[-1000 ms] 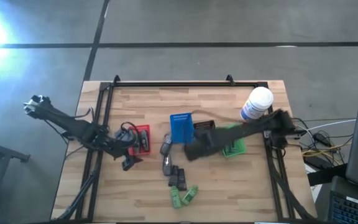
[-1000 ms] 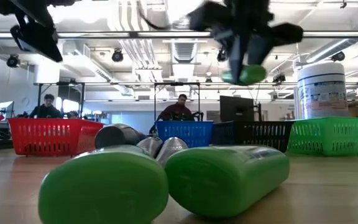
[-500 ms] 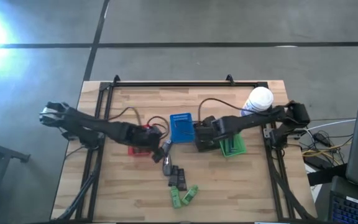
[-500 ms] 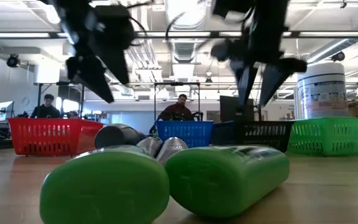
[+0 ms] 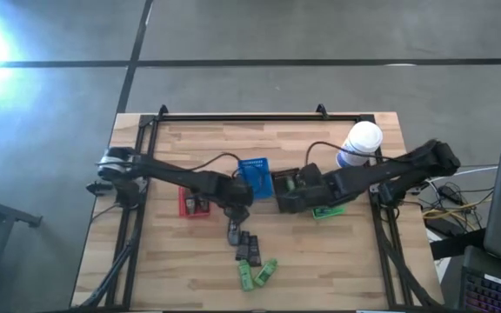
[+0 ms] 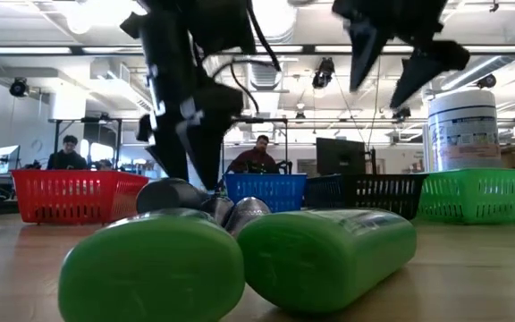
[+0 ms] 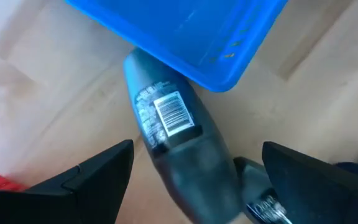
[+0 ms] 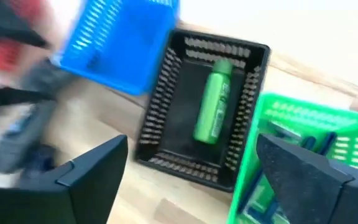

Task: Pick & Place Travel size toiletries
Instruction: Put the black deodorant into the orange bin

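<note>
A: From the high view, take the blue basket as the landmark. Where are the arms?

B: The left gripper sits just beside its near corner, over the top of the pile of toiletries that trails from the basket toward the table's front edge. The right gripper hangs on the basket's other side, over the black basket.

A: And the low view?

B: Two green bottles lie closest, grey ones behind them, the blue basket farther back. The left arm comes down onto the grey items; the right one stands high with its fingers spread and nothing between them.

A: The left wrist view?

B: Fingers wide apart, straddling a grey bottle that lies touching the blue basket's rim. Not clamped yet.

A: The right wrist view?

B: Fingers apart and bare. A green bottle lies inside the black basket, next to the blue one.

A: So which step?

B: I'd judge the right has delivered a green bottle, and the left is starting a pick. Next it should lower squarely over the grey bottle and close without nudging the basket.
</note>
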